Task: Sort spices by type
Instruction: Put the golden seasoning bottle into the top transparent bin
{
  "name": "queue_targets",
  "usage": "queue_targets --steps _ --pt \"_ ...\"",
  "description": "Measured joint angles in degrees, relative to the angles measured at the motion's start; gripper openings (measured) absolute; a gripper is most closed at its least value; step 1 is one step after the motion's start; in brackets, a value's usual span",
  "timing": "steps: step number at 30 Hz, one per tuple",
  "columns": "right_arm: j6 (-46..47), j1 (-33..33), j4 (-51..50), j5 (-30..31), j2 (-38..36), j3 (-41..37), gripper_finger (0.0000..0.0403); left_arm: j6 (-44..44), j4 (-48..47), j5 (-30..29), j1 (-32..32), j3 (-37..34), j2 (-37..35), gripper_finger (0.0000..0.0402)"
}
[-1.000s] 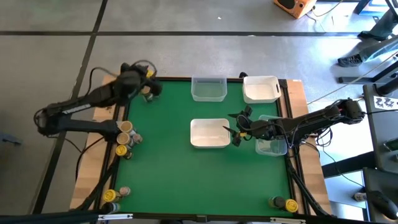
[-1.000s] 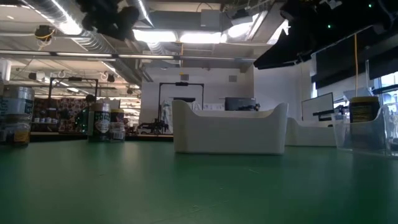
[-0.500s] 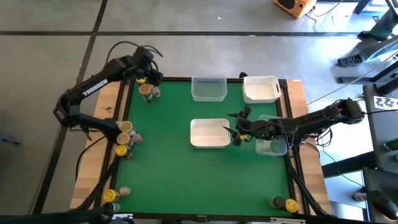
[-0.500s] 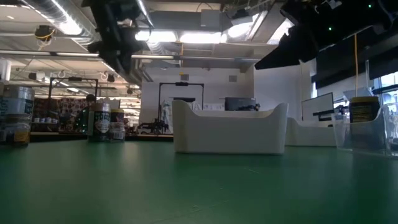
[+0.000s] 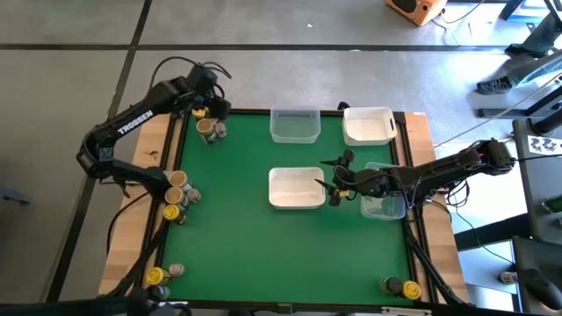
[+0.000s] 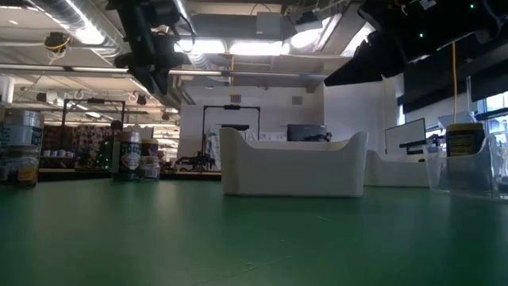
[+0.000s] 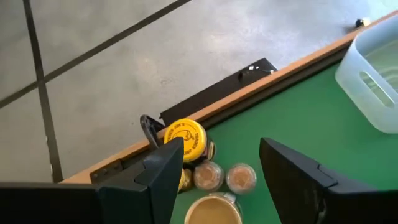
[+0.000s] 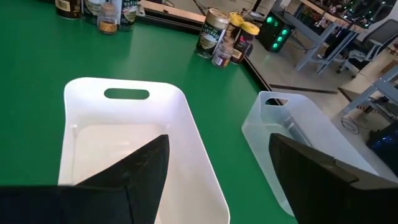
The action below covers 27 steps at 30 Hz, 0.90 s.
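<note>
Green table (image 5: 228,228), bare white tray (image 5: 296,188)

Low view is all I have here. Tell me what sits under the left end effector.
Observer: The left end effector hangs open over the far-left corner cluster; a yellow-lidded jar lies just beyond its fingers.
Operator: Now place the right one for me.
Observer: The right end effector is open and empty, beside the right edge of the middle white tray, with the clear tray on its other side.
Operator: Check inside that white tray.
Observer: The part of its floor that the right wrist view shows is bare.
</note>
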Motion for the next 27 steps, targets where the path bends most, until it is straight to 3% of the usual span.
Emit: queue_targets --steps 6,9,17,27 --pt "1.7 0.0 -0.4 1.8 0.0 0.0 0.0276 -0.8 -1.2 -0.2 2.3 0.0 0.1 0.0224" --pt "2.4 0.0 -1.2 4.7 0.0 0.0 0.0276 -0.8 -2.8 -0.2 4.3 0.0 0.1 0.0262" --pt "2.6 0.0 -2.5 4.6 0.0 0.0 0.0276 -2.6 -4.7 -0.1 4.7 0.0 0.1 0.0362" --pt "2.9 0.0 -2.5 4.6 0.0 0.0 0.0276 -10.0 -5.6 0.8 2.8 -3.9 0.5 0.0371"
